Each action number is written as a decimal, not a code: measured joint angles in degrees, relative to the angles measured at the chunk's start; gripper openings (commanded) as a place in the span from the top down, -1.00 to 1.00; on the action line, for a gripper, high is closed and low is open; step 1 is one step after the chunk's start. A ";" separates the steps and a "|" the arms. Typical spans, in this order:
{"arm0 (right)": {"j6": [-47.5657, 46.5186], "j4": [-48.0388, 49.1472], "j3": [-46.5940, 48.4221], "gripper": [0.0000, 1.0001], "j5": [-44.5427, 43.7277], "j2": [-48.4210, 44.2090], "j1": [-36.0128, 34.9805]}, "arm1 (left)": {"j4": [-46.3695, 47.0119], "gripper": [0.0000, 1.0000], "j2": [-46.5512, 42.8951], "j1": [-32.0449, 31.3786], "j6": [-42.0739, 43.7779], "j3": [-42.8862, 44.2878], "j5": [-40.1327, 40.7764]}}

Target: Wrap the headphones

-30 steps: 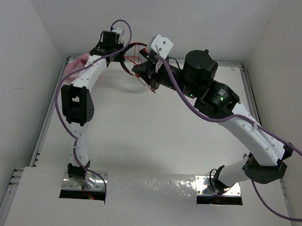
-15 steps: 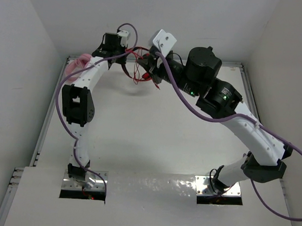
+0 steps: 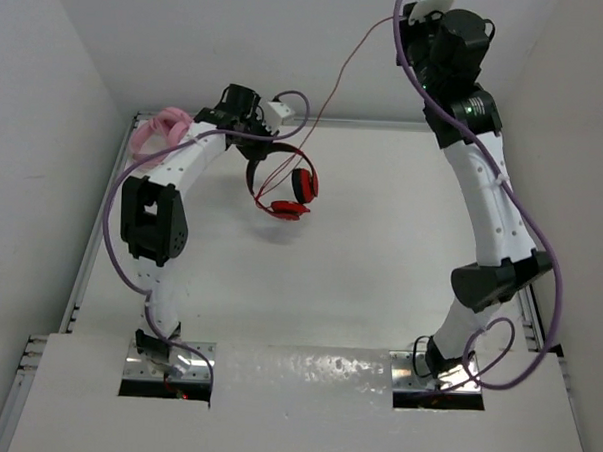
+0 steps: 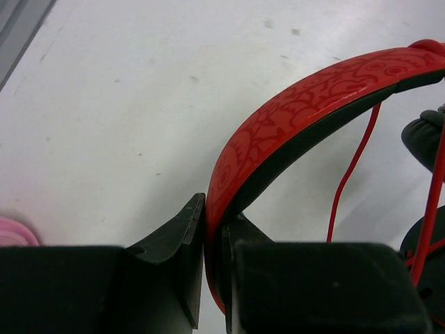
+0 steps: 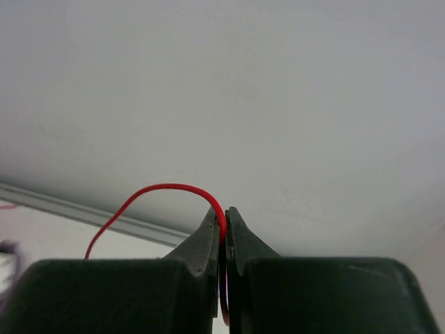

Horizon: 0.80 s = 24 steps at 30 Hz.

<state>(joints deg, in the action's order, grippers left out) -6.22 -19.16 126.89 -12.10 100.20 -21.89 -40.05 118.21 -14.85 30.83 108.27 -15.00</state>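
Note:
The red headphones (image 3: 286, 183) hang from my left gripper (image 3: 253, 142) over the far left-centre of the table. The gripper is shut on the patterned red, black-lined headband (image 4: 299, 111). The two round ear cups (image 3: 303, 184) dangle below it. The thin red cord (image 3: 338, 79) runs up and right from the headphones to my right gripper (image 3: 406, 17), which is raised high near the back wall. In the right wrist view that gripper (image 5: 224, 216) is shut on the cord (image 5: 153, 189), which arcs out to the left. The cord also shows in the left wrist view (image 4: 351, 170).
Pale pink headphones (image 3: 156, 130) lie at the far left corner of the table, beside the left arm; a bit of them shows in the left wrist view (image 4: 12, 233). White walls enclose the table on three sides. The table rail (image 3: 89, 267) runs along the left edge.
My right arm has swung from beside the headphones up and far to the right, drawing the cord out into a long line. The headphones now hang freely below my left gripper.

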 measured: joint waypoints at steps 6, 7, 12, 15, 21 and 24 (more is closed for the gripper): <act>11.34 0.28 -0.28 1.00 1.84 6.99 12.37 | -6.97 1.00 -6.51 -3.23 6.29 -1.77 -4.33; 12.70 0.22 -0.28 1.00 2.14 7.72 13.84 | -7.78 1.00 -7.28 -3.61 6.75 -1.90 -4.85; 16.41 0.20 -0.85 1.00 2.73 8.79 18.45 | -10.82 1.00 -9.73 -4.59 7.45 -1.88 -8.48; 16.98 0.92 -2.36 1.00 3.28 8.72 18.88 | -12.37 1.00 -10.58 -4.68 7.43 -1.88 -10.34; 16.96 1.18 -8.85 1.00 3.37 8.72 18.82 | -15.87 1.00 -13.22 -4.66 5.31 -0.02 -14.03; 17.29 1.84 -13.84 1.00 3.85 8.61 18.84 | -16.63 1.00 -13.75 -4.52 1.29 3.91 -16.87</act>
<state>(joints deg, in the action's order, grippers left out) 11.07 -17.32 113.06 -8.25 108.81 -3.05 -56.69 104.47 -19.38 32.12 112.18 -31.88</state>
